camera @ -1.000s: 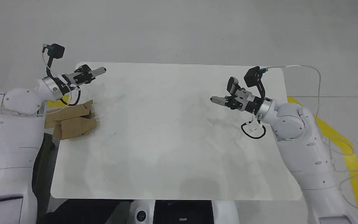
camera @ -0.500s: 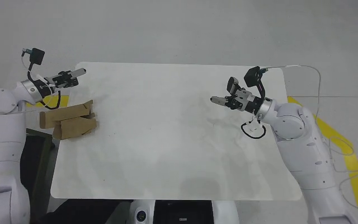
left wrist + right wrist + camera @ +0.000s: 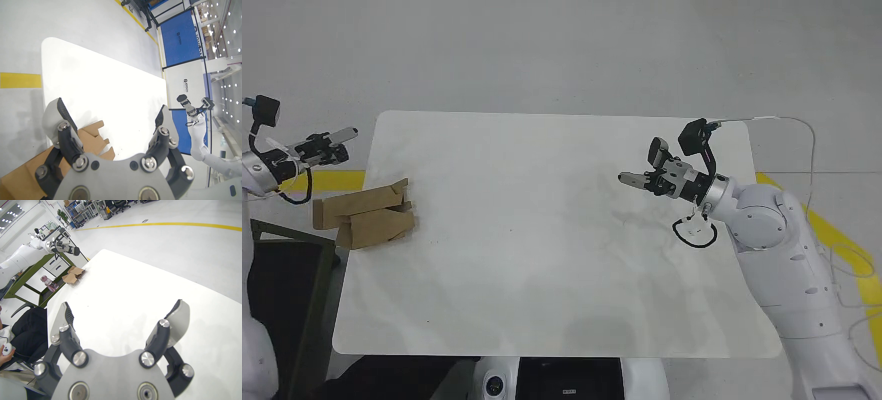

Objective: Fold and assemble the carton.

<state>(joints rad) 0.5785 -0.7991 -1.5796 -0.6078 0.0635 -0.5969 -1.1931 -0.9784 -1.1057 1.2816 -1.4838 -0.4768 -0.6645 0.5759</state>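
Currently carton (image 3: 367,215) is lying across the surface's (image 3: 542,280) left edge, long axis crossing that edge, one end overhanging. Left fingers (image 3: 65,113) are hanging wide open, empty, off the far-left corner, so nearer. Right fingers (image 3: 69,313), likewise spread and empty, are hovering well apart toward the right edge.

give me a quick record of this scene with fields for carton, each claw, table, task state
carton: flat brown cardboard carton, unassembled, lying at the left edge of the table and partly overhanging it
table: white table with rounded corners
left claw: open, empty, off the table's left side, apart from the carton
right claw: open, empty, above the table's right part
task state: folding not begun, neither claw touches the carton
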